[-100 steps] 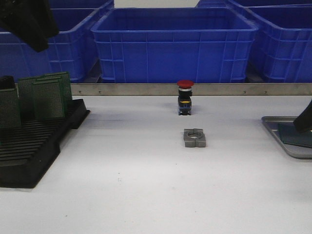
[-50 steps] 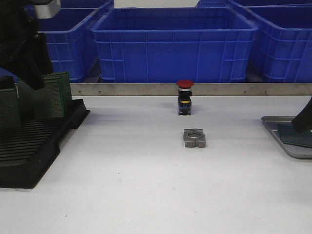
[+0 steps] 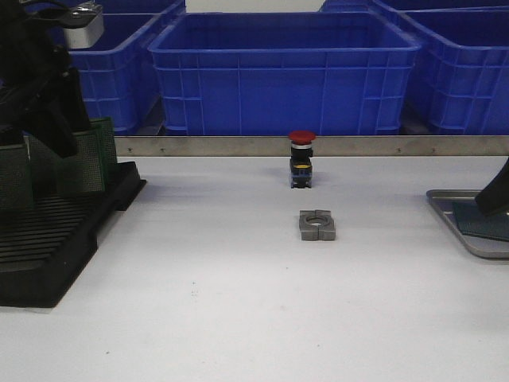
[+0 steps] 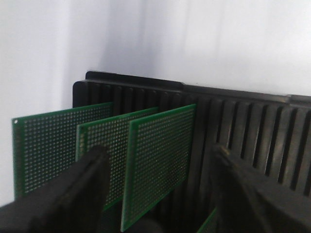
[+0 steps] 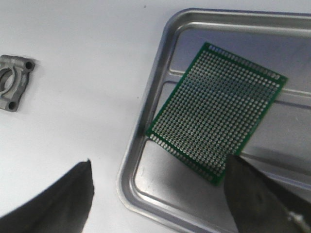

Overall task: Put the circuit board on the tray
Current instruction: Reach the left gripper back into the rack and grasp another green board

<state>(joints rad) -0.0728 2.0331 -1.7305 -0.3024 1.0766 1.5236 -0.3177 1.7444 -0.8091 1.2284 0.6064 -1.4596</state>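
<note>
Lying flat inside the tray (image 5: pixel 146 160), the circuit board (image 5: pixel 217 123) is a green rectangle covered in a fine grid of small plated holes, turned at an angle to the tray's rim, with one short edge close to the rim wall. The tray is shallow grey metal with rounded corners and sits at the right edge of the white table (image 3: pixel 238 302). The right gripper (image 5: pixel 160 194) hovers over it with its jaws spread wide and nothing between them. At the far left, the left gripper (image 4: pixel 158 194) hangs over the black slotted rack (image 4: pixel 252 126), jaws apart and empty, straddling the nearest of several more green boards (image 4: pixel 158 165) standing upright in the slots. A grey metal bracket (image 3: pixel 317 224) and a red-capped push button (image 3: pixel 301 159) sit mid-table, apart from everything.
</note>
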